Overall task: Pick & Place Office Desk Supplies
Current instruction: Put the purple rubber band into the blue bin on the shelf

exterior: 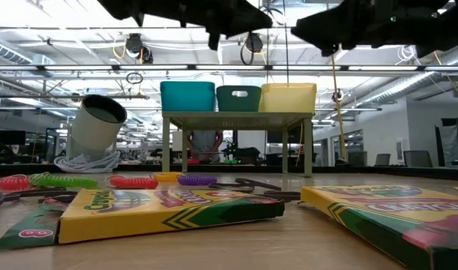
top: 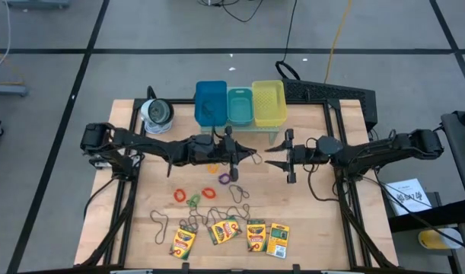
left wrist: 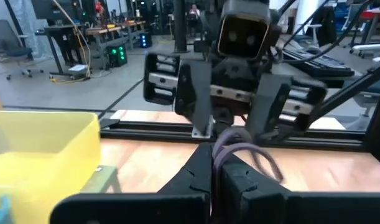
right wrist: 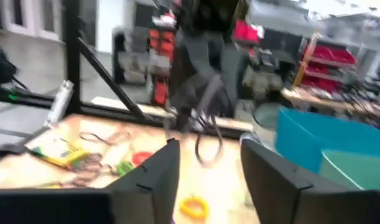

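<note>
My left gripper (left wrist: pixel 213 168) is shut on a thin wiry loop (left wrist: pixel 242 149) high above the table's middle (top: pixel 253 157). My right gripper (right wrist: pixel 211 180) faces it from the table's right, open, its fingers (left wrist: pixel 267 106) apart on either side of the loop's far end and not touching it. Several yellow-and-green crayon boxes (top: pixel 226 230) lie flat along the near edge. Red (top: pixel 179 195), green (top: pixel 194 200), orange (top: pixel 209 193) and purple (top: pixel 224 179) ring bands lie on the table, with more wiry loops (top: pixel 162 223) beside them. My left gripper pinches the wiry loop by one end (left wrist: pixel 216 155) between its two fingertips. The fingers lie level and point toward the table's right. The loop is lifted clear of the table, and its free part (right wrist: pixel 208 134) sticks out past the fingertips and droops a little.
Blue (top: pixel 211 103), teal (top: pixel 240 105) and yellow (top: pixel 268 103) bins stand side by side on a small stand at the far edge. A round silvery-white roll (top: pixel 157 114) lies at the far left. Black frame rails (top: pixel 346 205) run along the table's sides.
</note>
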Motion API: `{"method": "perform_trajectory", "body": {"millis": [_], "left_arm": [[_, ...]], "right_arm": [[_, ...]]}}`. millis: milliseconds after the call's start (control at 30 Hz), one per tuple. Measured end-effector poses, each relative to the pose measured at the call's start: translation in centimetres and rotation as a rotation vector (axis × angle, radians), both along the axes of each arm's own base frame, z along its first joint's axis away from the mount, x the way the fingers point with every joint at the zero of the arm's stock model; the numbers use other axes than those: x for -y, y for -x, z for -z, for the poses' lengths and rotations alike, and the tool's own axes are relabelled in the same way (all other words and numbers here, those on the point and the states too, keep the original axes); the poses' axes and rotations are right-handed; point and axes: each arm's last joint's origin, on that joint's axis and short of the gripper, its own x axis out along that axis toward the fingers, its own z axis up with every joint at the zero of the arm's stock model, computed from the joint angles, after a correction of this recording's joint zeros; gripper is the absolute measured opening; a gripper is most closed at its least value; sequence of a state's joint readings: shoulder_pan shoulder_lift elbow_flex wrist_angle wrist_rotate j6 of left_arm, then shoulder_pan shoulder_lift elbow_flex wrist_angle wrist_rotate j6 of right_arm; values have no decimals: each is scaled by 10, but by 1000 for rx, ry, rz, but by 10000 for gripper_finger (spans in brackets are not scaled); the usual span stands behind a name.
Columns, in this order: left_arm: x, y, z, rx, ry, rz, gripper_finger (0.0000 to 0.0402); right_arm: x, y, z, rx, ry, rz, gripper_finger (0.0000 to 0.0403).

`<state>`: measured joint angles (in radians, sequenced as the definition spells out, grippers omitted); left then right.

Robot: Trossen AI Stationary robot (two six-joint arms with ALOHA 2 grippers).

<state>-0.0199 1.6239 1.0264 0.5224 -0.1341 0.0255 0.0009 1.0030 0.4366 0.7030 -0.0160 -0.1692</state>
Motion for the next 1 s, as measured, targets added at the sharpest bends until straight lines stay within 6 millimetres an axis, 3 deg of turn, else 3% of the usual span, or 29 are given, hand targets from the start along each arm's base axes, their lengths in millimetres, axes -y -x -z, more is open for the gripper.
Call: {"method": "perform_trajectory", "body": {"millis": [200, 433, 733, 1000], "left_arm": [[-13, 20, -23, -16, 0, -124, 4], [-34, 43, -43, -35, 5, -291, 5], [-72, 61, -50, -58, 1, -518, 4], [-113, 74, -49, -2, 134, -701, 4]], "right_arm": [[3, 13, -3, -62, -1, 106, 206], [7, 29, -4, -125, 8, 213, 206], [18, 42, 4, -142, -2, 278, 200], [22, 46, 5, -126, -5, 301, 197]]}}
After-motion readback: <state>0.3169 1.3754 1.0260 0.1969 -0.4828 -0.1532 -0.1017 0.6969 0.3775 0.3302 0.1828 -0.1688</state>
